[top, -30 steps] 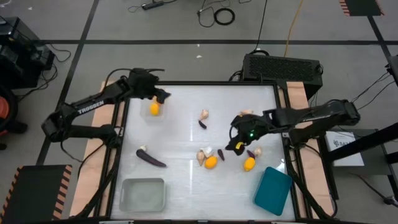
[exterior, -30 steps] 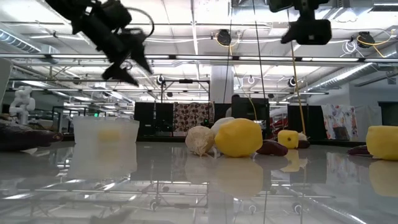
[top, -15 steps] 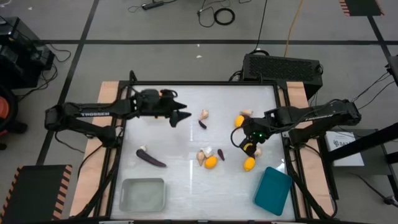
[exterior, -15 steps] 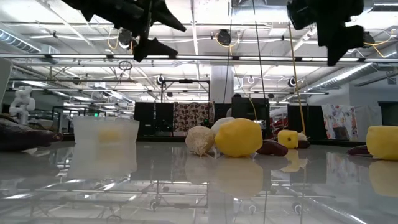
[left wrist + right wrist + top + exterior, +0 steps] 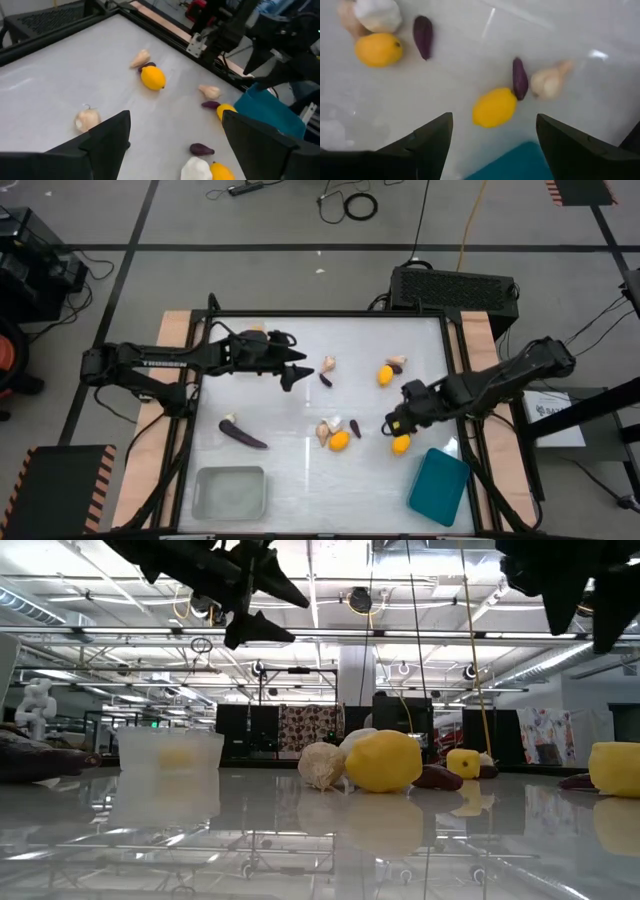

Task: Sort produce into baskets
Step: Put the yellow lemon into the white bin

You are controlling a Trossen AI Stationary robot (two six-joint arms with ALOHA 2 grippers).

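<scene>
teal tray point(image 5: 438, 486): near right corner of tabletop
grey tray point(image 5: 229, 492): near left corner
right gripper point(image 5: 398, 420): fingers apart, empty, over yellow fruit point(image 5: 401, 444) by right edge
left gripper point(image 5: 296, 369): fingers apart, empty, mid-table toward far edge

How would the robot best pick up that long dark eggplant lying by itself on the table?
Probably from straight above, closing across the middle of the long eggplant. It lies flat and slanted on the table, slim enough across for two fingers, with open space on both long sides. The pale stem end looks too thin. The open left gripper hovers closer than the right.
</scene>
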